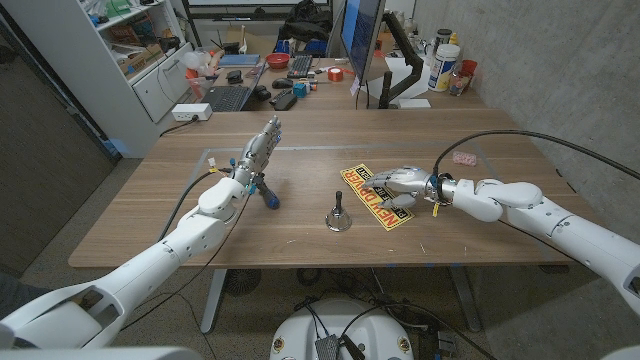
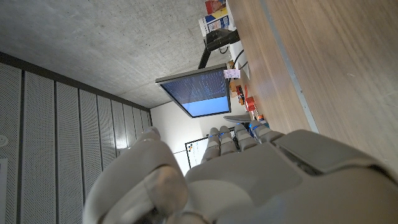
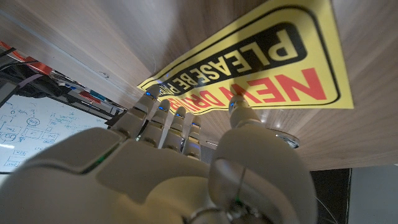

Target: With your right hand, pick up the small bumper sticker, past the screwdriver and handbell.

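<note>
Reach looked finished, lift not yet begun, as far as could be judged. Found the bumper sticker lying flat on the wooden table, yellow with black and red lettering, just beyond the handbell on the robot's right, with the blue-handled screwdriver further off to the left. Saw the right hand low over the sticker's right part, palm down, fingers stretched forward and set close side by side, thumb apart from them, tips down at the sticker's face in the right wrist view. Could not tell for certain whether the tips pressed on the sticker or only hovered just above it; no edge of it raised, nothing pinched. Still to do, by that reading: working an edge up off the wood, closing on it, and lifting. Left hand held up above the table near the screwdriver, fingers extended and nearly together, holding nothing, touching nothing visible.
</note>
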